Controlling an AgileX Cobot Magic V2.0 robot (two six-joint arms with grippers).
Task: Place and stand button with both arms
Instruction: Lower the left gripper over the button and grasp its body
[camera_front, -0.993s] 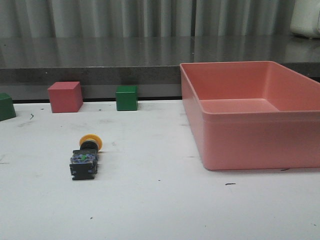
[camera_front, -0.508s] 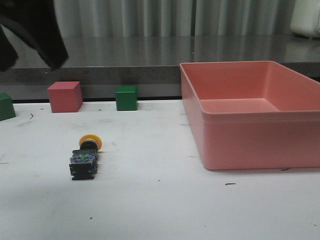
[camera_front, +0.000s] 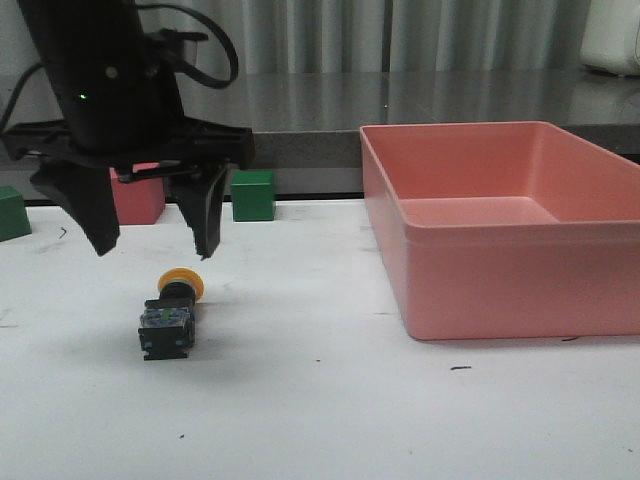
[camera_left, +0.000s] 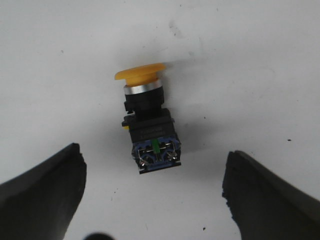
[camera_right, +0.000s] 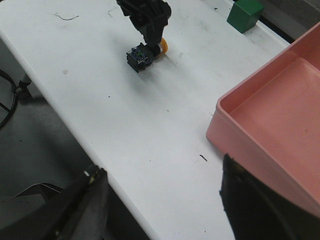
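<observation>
So the big change: a second ago the front view showed just the table, and now the left gripper (camera_front: 153, 245) has swung in from the upper left of the frame and hangs over the button (camera_front: 171, 312), fingers spread wide and holding nothing. In the left wrist view the button (camera_left: 147, 124) sits between the two fingertips (camera_left: 45, 190) with clear gaps either side, so I'd say this is the pre-grasp lineup, nothing picked up yet. The button hasn't budged. It's lying on its side on the white table (camera_front: 320, 420), lower left of the front view, well apart from the pink bin (camera_front: 500, 285). Its long axis runs front to back, yellow cap away from the camera, terminal base toward it. The right gripper (camera_right: 160, 210) sits at the bottom of its own view, wide open and empty too.
</observation>
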